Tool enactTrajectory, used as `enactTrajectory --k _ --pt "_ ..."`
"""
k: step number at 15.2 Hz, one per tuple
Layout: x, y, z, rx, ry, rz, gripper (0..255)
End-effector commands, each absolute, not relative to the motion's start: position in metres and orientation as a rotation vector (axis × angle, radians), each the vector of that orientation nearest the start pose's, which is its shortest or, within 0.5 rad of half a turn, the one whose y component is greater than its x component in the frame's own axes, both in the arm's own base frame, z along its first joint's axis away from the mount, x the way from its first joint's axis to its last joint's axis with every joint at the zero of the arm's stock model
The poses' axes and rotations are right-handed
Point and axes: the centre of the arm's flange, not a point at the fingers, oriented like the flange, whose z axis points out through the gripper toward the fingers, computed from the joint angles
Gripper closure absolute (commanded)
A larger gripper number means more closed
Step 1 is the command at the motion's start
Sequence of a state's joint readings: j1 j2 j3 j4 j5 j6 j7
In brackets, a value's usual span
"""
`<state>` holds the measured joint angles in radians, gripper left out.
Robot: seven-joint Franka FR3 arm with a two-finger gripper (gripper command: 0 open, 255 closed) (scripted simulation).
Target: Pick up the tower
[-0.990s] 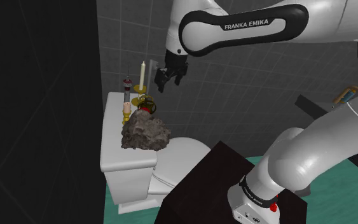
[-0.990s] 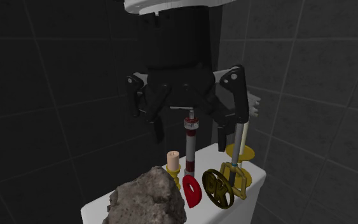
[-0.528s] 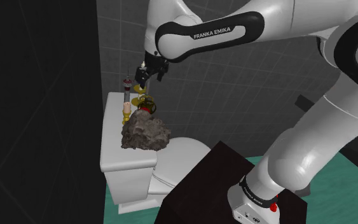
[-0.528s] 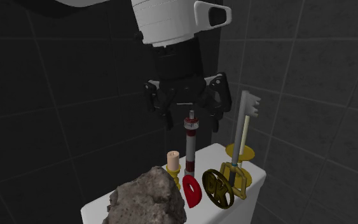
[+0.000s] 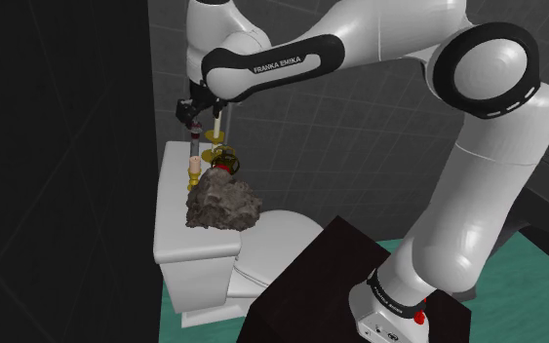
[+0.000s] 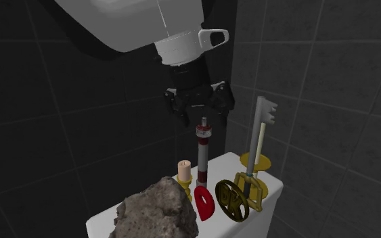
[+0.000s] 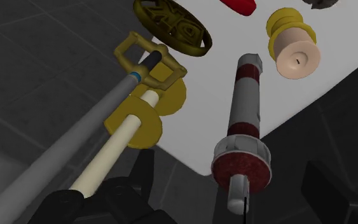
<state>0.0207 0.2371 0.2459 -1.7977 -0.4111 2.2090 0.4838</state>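
Shoulder view first: the tower (image 5: pixel 195 148) is the skinny red-and-white pole standing on the toilet tank (image 5: pixel 176 234), upper left of centre, with the jaws hanging right over its tip. The rock (image 5: pixel 221 205) sits in front of it, lower in the frame. From this angle I can't judge the gap between the jaws and the tower at all.

Second exterior view: the tower (image 6: pixel 202 152) is dead centre, with the jaws open just above its top, a finger to either side, not touching. This is my height read. The candle (image 6: pixel 185 170) is just beside the tower towards the frame's left, the key (image 6: pixel 258 132) on its gold stand is off to the right, and the gold wheel (image 6: pixel 231 200) is lower right.

Wrist view: I'm looking down the tower (image 7: pixel 246 121) and its cap sits between the two spread fingers, nothing clasped. This gives me the sideways line-up the other two don't, and the tower looks fairly close to the tank's edge.

My worry is that it's tall and thin, so if one finger lands first it tips into the candle (image 7: pixel 292 51) or goes over the edge. Going down this wide could also clip the key's shaft (image 7: pixel 75 153)
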Motion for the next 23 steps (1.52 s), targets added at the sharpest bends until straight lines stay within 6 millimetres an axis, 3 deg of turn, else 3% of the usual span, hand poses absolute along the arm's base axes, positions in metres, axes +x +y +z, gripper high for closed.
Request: enactTrajectory --k 1,9,10,19,23 --pt "0.636 0.153 0.431 -3.319 0.022 -0.487 0" --pt "0.636 0.153 0.396 -3.319 0.022 -0.487 0" --pt "0.636 0.153 0.397 -3.319 0.022 -0.487 255" --pt "0.636 0.153 0.396 -3.319 0.022 -0.487 255" --pt "0.636 0.153 0.417 -3.319 0.022 -0.487 255"
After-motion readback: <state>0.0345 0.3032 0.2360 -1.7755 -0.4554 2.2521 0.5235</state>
